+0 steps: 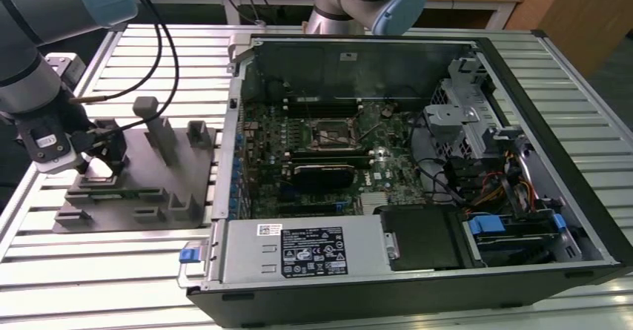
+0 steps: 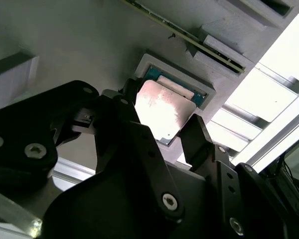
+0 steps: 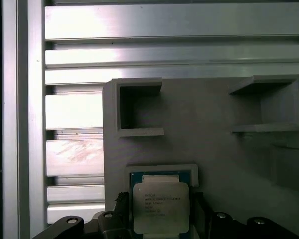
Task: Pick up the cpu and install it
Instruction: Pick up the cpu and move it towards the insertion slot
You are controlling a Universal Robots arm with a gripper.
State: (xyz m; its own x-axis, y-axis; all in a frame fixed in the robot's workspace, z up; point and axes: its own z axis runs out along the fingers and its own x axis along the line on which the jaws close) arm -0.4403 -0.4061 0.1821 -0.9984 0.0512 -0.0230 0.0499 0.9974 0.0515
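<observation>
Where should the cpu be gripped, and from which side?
Probably by two opposite edges, coming straight down: the cpu lies flat, top up, sunk in the tray, so only its thin sides offer a pinch.

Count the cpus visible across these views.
1. The cpu lies in a square recess of the grey fixture tray, with the jaws of the gripper on either side. The motherboard socket is empty.

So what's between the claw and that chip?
Nothing: in the first wrist view the open claw straddles the cpu, with only bare gaps on either side.
</observation>
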